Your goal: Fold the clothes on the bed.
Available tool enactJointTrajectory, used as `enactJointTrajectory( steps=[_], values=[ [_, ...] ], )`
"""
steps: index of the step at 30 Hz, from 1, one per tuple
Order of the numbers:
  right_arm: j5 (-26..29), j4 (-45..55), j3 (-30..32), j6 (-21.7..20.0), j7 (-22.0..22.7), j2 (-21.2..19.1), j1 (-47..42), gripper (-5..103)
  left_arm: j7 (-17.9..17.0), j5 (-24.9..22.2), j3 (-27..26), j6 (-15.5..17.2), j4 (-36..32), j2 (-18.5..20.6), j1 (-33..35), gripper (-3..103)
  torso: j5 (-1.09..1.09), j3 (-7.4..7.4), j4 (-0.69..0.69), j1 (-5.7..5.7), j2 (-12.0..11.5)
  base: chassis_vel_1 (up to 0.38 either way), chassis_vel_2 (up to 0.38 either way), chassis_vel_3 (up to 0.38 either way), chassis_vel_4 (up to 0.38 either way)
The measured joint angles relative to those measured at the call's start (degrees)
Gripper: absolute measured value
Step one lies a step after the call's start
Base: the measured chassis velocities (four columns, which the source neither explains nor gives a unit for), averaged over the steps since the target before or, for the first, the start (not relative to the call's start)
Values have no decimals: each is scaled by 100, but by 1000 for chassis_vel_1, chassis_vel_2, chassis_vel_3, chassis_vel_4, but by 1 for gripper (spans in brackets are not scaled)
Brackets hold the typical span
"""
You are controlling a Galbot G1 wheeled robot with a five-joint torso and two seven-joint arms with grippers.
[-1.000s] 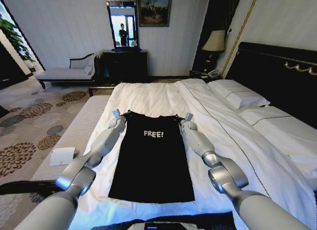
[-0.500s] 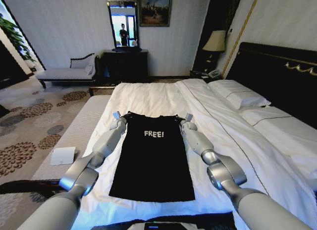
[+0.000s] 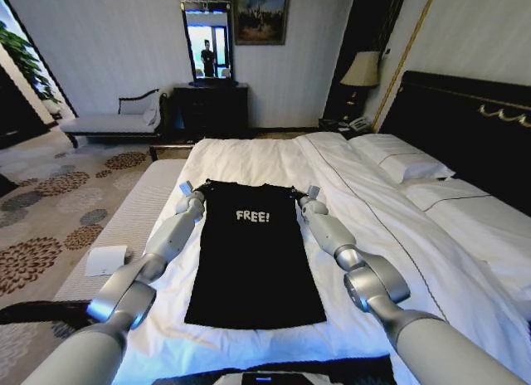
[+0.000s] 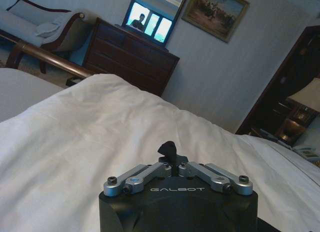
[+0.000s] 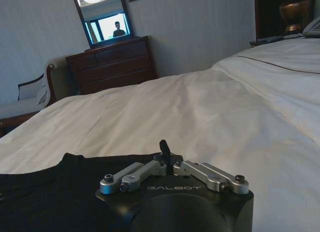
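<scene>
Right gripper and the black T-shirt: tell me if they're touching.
Touching. In the head view the right gripper sits on the T-shirt shoulder corner; the right wrist view shows its fingers shut, pinching black fabric.

T-shirt (image 3: 253, 260): lying flat on the bed (image 3: 249, 157), black, the white "FREE!" lettering facing up, the hem lying toward the robot.
Left gripper (image 3: 189, 188): sitting at the shirt's left shoulder corner, touching the fabric edge; finger state not telling at this range.
Right gripper (image 3: 309, 194): sitting at the shirt's right shoulder corner, level with the left one.
Arms: both reaching forward, flanking the shirt along its sides.
Pillow (image 3: 401, 164): lying near the dark headboard (image 3: 465, 128) on the right.
</scene>
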Motion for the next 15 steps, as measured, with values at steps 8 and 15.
enactJointTrajectory(
  steps=[8, 15],
  values=[
    [-138, -70, 0, 66, -18, 47, 64, 1, -56, -131, 15, 41, -175, 219, 12, 1, 0, 0, 2, 0, 0, 0, 0, 0, 0],
    [-159, -60, 4, 81, -12, 24, 76, 1, -52, -128, 79, 42, -121, 197, -10, 1, -1, 0, 3, 0, 0, 0, 0, 0, 0]
  ],
)
